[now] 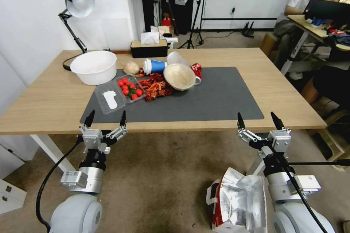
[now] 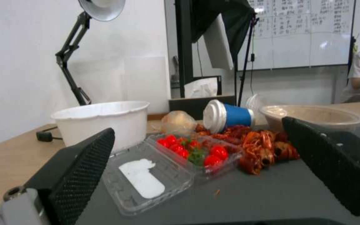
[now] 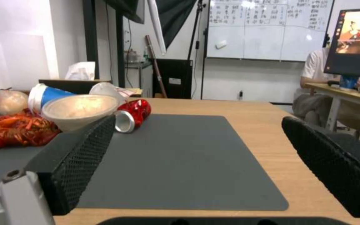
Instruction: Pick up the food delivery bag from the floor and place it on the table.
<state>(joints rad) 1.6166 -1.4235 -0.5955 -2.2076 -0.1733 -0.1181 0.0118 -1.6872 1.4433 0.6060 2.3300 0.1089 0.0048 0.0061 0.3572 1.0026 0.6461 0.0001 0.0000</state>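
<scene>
- The food delivery bag [image 1: 238, 202] stands on the floor [image 1: 160, 174], in front of the table [image 1: 280, 91] and below its near edge, just beside the right arm; its top is open and the silver foil lining shows.
- The left gripper [image 1: 105, 119] is raised at the near edge of the table, in front of the dark grey mat [image 1: 218, 98]. Its two fingers are spread wide and hold nothing.
- The right gripper [image 1: 259, 120] is also raised at the near edge of the table, near the right corner of the mat. Its fingers are wide apart and empty, and the bag is below it, not touched.
- On the table, at the left part of the mat, lie a clear plastic tray [image 1: 120, 93] with cherry tomatoes [image 1: 129, 87], a pile of red crayfish [image 1: 156, 86], a tilted beige bowl [image 1: 179, 76], a blue cup [image 1: 155, 66] on its side and a red can [image 1: 197, 71].
- A white bowl [image 1: 94, 66] stands on the wood just left of the mat, and a desk lamp [image 1: 76, 5] rises behind it.
- A tissue box [image 1: 149, 46] is at the far edge of the table.
</scene>
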